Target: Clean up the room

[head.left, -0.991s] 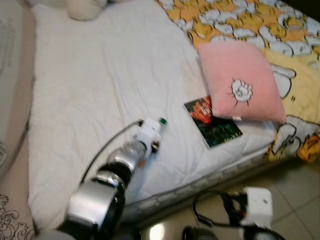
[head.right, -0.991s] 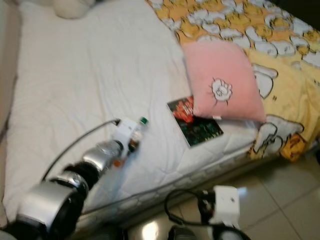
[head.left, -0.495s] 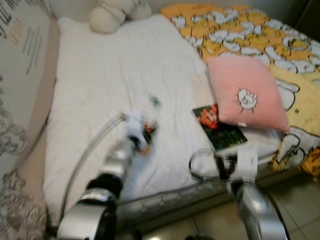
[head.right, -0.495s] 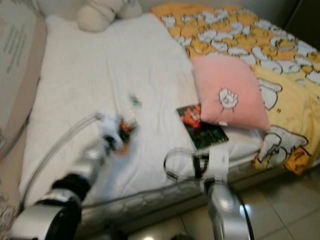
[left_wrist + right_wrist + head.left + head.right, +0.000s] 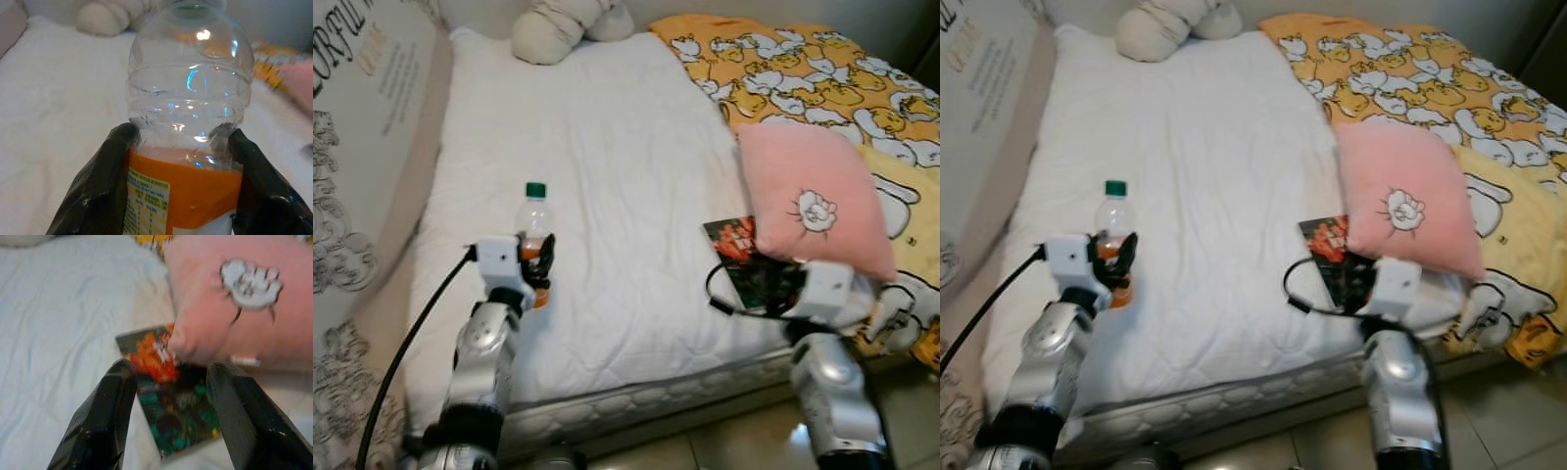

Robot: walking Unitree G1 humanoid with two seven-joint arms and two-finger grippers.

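Bottle (image 5: 534, 227): 1, gripped upright by left hand (image 5: 182, 147) | book (image 5: 1337, 258): 1, right hand (image 5: 168, 382) open above | pillow (image 5: 817, 197): 1

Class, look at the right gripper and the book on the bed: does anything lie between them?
Nothing visible does. The right gripper is open, aimed at the book, with only air between. The pink pillow overlaps only the book's far edge.
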